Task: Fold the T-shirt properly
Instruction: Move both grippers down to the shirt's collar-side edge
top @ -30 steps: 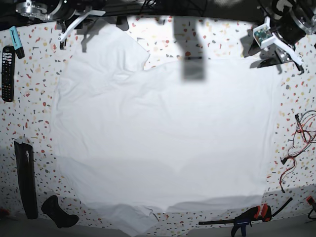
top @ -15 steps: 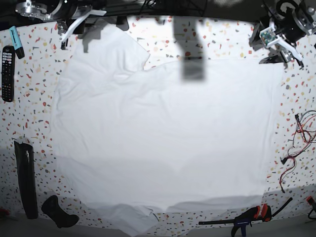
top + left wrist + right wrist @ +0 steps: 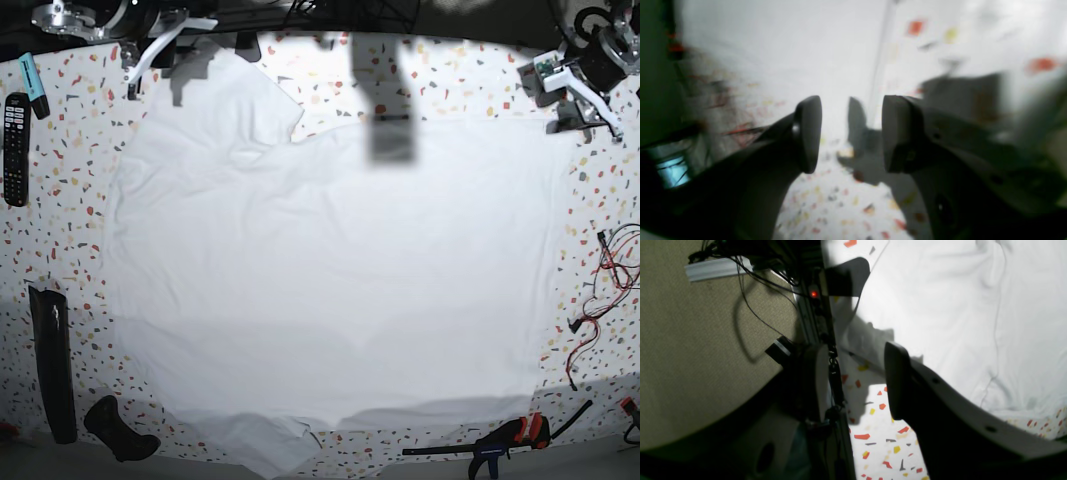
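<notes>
Two grippers: both jaws apart, holding nothing.
T-shirt (image 3: 330,270): spread flat.
Left gripper (image 3: 851,133): beyond T-shirt's corner.
Right gripper (image 3: 857,383): beside T-shirt's edge.

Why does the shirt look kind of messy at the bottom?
The T-shirt lies mostly flat, but its bottom edge is rumpled: a bunched flap sticks out past the hem near the table's front edge. A sleeve at the top corner also juts out at an angle.
</notes>
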Controlling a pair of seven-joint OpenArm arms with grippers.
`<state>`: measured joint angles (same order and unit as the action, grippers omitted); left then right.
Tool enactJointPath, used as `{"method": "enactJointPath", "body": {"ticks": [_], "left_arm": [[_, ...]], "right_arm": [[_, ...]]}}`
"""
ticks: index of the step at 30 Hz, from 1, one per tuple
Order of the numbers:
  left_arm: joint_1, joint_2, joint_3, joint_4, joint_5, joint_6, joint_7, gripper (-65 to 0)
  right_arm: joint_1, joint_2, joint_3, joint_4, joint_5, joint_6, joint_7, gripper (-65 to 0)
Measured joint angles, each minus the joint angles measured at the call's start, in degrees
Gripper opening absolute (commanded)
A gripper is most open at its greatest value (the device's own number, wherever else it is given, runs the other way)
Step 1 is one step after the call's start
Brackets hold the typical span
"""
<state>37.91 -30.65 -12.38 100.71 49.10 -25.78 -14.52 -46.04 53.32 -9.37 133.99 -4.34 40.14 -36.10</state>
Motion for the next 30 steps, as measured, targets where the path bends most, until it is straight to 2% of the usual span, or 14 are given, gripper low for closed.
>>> {"method": "enactJointPath", "body": {"ticks": [3,5,11,15,18,20,21,23,27,30], "left_arm": [[-0.13,-0.11,0.00,-0.70,2.38,0.59,-0.15,-39.9],[-0.13,-0.09,0.00,-1.49,2.34,1.68,-0.09,-39.9],[-1.92,-0.15,1.29,-5.11,2.38,1.88,-0.07,-39.9],[-5.77,0.02,6.21,-9.51,2.84,5.55,-0.28,-39.9],[-7.67,0.13,10.16,-11.50,6.80,8.94,0.85,-40.1],[-7.91,0.00,11.67,-11.61,7.52,9.33,2.71,-44.0],[-7.93,0.02,12.00,-11.63,8.04,9.33,3.10,-49.1],[-7.89,0.02,12.50,-11.85,8.11,8.92,3.76,-65.0],[-7.76,0.09,12.57,-11.67,7.87,8.90,7.19,-65.0],[-7.76,0.17,12.55,-11.69,6.29,8.83,7.45,-65.0]], "right_arm": [[0.00,0.00,0.00,0.00,0.00,0.00,0.11,-37.8],[0.00,0.00,0.00,0.00,0.00,0.00,0.09,-37.8],[0.00,0.00,0.00,0.00,0.00,0.00,0.09,-37.8],[-0.02,-0.11,0.00,0.00,0.00,0.02,0.07,-37.8],[0.00,-0.11,0.00,0.00,0.02,0.00,0.11,-37.8],[-0.02,-0.13,0.00,0.00,0.00,0.00,0.09,-37.8],[-0.02,-0.11,0.00,0.00,0.00,0.00,0.07,-37.8],[0.00,-0.11,0.00,0.00,0.00,0.00,0.07,-37.8],[0.00,-0.15,0.00,0.00,0.00,0.00,0.09,-37.8],[0.00,-1.07,0.00,0.00,0.07,0.00,0.07,-37.8]]}}
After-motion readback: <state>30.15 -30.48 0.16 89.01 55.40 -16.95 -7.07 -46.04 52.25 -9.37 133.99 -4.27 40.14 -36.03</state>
